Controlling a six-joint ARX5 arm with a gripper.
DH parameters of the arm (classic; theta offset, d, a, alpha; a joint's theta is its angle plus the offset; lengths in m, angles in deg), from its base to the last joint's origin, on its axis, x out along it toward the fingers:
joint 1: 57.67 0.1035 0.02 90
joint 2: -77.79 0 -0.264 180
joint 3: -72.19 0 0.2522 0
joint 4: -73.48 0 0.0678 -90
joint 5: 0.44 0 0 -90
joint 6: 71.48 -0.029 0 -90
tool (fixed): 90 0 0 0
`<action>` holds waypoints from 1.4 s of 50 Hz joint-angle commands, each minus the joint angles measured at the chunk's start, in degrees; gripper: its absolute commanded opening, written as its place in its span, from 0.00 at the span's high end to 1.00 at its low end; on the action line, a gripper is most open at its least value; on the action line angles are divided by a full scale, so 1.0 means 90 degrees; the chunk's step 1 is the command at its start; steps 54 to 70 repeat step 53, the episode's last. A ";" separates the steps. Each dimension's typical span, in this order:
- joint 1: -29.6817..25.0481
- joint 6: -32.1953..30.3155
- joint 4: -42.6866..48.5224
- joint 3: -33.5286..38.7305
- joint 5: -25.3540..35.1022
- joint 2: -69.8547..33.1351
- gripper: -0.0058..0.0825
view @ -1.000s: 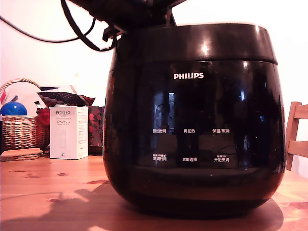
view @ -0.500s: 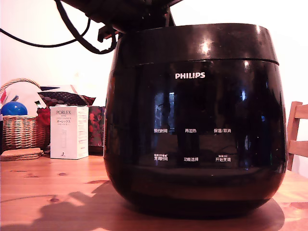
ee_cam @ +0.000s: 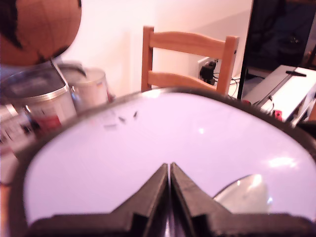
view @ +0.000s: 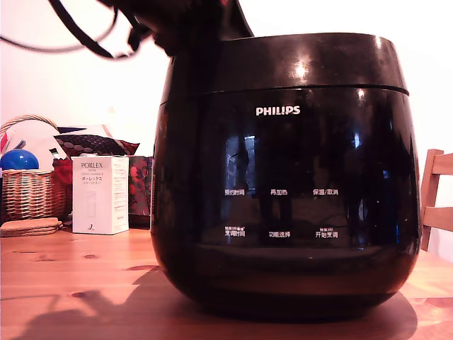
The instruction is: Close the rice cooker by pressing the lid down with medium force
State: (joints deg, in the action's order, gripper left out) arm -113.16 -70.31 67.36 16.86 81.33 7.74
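glossy black rice cooker, wooden table

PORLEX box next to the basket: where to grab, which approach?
Probably the top end, from above. The box stands upright with its top free, while the basket crowds it on the exterior view's left and the cooker looms on the right. Pinch front to back: its side face looks narrower than its front.

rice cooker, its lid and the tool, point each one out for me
rice cooker (view: 283, 212), exterior view, on the glossy front below the logo.
lid (view: 304, 64), exterior view, on its black front band.
tool (ee_cam: 169, 170), wrist view, at the closed fingertips over the lid top.
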 commanded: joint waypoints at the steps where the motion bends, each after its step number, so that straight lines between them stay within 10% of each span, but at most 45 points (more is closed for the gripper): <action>1: 0.0112 -0.0185 -0.0080 -0.0063 -0.0112 0.0369 0.96; 50: 0.3062 -0.1316 0.1141 -0.0097 -0.1379 0.2540 0.96; 70: 0.3172 -0.1297 0.1183 -0.0097 -0.1375 0.2545 0.96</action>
